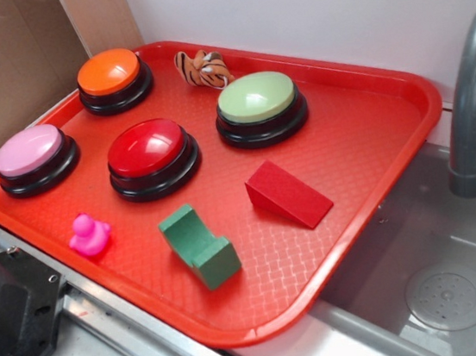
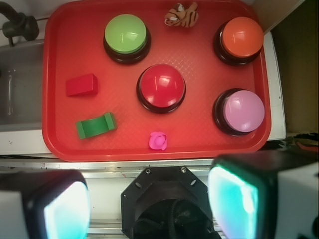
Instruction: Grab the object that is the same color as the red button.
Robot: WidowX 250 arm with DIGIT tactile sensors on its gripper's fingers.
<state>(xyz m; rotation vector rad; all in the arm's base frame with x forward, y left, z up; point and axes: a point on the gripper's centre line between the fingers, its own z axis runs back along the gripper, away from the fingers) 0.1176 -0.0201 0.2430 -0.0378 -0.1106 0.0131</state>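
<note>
**Red tray by sink, wedge untouched**

Sink-side counter holds a red tray [image 1: 389, 138] carrying everything. Gripper [image 2: 149, 204] sits high over the tray's near edge, fingers [image 2: 239, 199] spread wide, holding nothing.

From the gripper in the wrist view: red wedge [image 2: 81, 84] lies at about 11 o'clock, well apart, left of the red button [image 2: 161, 87]. Its long axis runs roughly 9-to-3 there. Judgement: next move is out toward 11 and then down, closing across the short sides.

On the tray: green block [image 2: 95, 125] just below the wedge, pink duck [image 2: 158, 141], tiger toy [image 2: 182, 15], plus green [image 2: 126, 35], orange [image 2: 242, 37] and pink [image 2: 243, 110] buttons.
</note>
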